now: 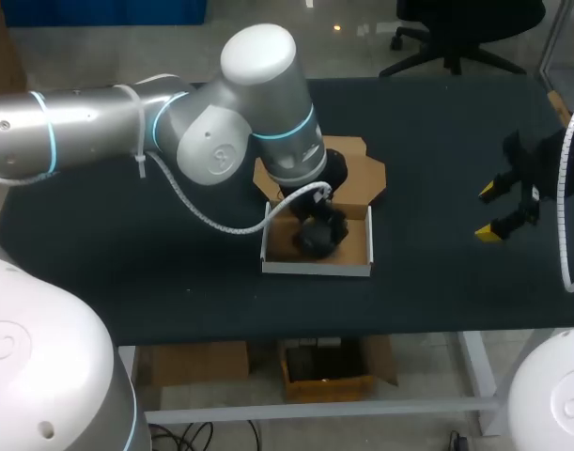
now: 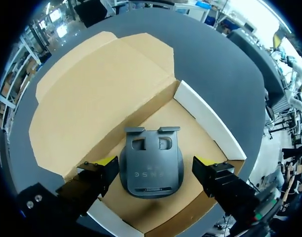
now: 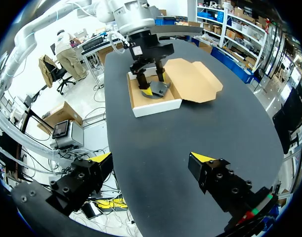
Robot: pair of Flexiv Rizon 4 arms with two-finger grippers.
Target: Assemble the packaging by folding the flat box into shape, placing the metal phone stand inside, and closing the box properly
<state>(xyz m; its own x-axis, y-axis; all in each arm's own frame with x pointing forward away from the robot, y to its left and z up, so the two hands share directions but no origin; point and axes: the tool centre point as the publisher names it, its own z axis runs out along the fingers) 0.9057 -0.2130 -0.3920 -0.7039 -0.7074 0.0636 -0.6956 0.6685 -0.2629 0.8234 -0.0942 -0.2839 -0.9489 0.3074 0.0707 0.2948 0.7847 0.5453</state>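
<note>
The dark table (image 1: 437, 141) holds an open box (image 1: 315, 269) near its middle, its brown lid (image 2: 96, 94) lying flat on the far side. The phone stand (image 2: 151, 175) lies inside the box. The left gripper (image 2: 153, 161) straddles the stand, fingers spread, with a gap on one side. The right gripper (image 3: 151, 158) hangs wide and empty over the right of the table.

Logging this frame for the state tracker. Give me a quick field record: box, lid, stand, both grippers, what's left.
box: folded into an open tray with white walls, on the dark table
lid: open, lying flat behind the tray
phone stand: lying on the tray floor
left gripper: open, fingers on either side of the phone stand, a gap showing on one side
right gripper: open, over bare table, well apart from the box
left to do: lid not yet closed
</note>
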